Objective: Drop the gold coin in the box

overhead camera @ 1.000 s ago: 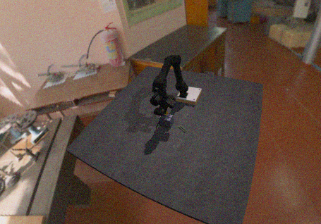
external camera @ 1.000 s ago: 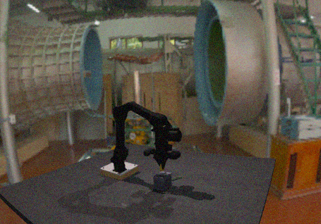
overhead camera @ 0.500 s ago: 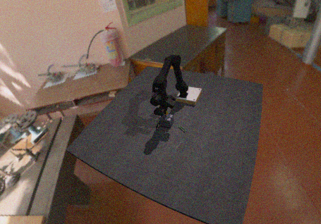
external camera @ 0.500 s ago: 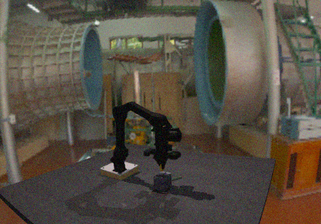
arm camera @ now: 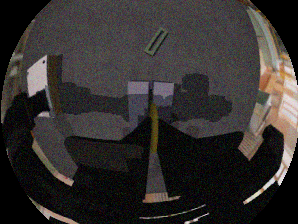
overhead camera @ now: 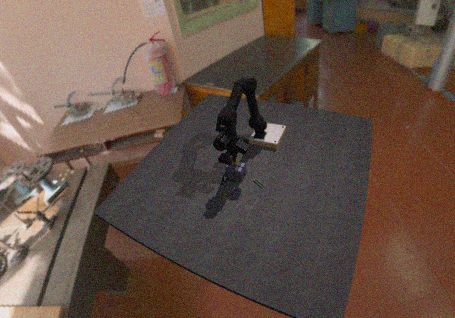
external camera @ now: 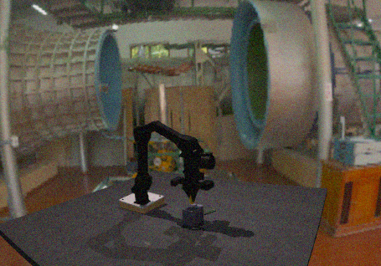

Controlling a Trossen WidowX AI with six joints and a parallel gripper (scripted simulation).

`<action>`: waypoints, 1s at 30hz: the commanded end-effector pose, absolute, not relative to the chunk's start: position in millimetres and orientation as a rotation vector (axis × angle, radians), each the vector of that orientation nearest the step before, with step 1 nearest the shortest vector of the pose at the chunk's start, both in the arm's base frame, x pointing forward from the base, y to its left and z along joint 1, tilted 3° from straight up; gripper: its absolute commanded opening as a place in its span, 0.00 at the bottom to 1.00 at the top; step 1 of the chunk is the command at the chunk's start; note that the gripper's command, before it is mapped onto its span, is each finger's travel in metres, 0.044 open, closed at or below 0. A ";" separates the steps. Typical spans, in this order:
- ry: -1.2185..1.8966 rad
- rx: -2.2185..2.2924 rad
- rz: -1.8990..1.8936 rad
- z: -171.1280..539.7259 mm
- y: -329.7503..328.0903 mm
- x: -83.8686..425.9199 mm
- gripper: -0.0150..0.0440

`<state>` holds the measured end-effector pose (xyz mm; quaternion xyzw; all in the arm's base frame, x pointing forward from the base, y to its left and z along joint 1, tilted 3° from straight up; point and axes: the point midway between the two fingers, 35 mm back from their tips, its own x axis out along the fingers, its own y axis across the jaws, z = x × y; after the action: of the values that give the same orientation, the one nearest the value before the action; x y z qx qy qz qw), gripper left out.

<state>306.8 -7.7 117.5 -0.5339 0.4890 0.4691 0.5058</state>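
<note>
The gold coin (arm camera: 154, 131) (external camera: 192, 200) is seen edge-on as a thin yellow strip. My gripper (arm camera: 151, 120) (external camera: 192, 196) is shut on it and points down. The closed grey box (arm camera: 138, 106) (external camera: 193, 218) (overhead camera: 234, 173) stands directly under the fingers. Its slot (arm camera: 151, 88) shows as a dark line across the lid, and the coin lies roughly in line with it in the wrist view. The coin's lower edge is just at or above the lid; whether it touches or enters the slot is not clear. The dark-green holder (arm camera: 156, 42) (overhead camera: 258, 183) (external camera: 209, 212) is empty.
The arm's pale base plate (overhead camera: 276, 134) (external camera: 129, 203) (arm camera: 37, 76) lies on the dark table top (overhead camera: 293, 225) (external camera: 279, 209), behind the box in the top view. The holder lies a short way from the box. Shadows of the arm fall around the box.
</note>
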 end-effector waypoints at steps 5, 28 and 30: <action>1.185 -1.283 1.132 113.3 -8.0 306.8 0.25; 1.181 -1.289 1.139 105.5 -8.3 307.0 0.25; 1.181 -1.289 1.138 104.8 -8.3 307.2 0.25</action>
<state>307.8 -8.3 107.3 -0.5338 0.4891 0.4695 0.5053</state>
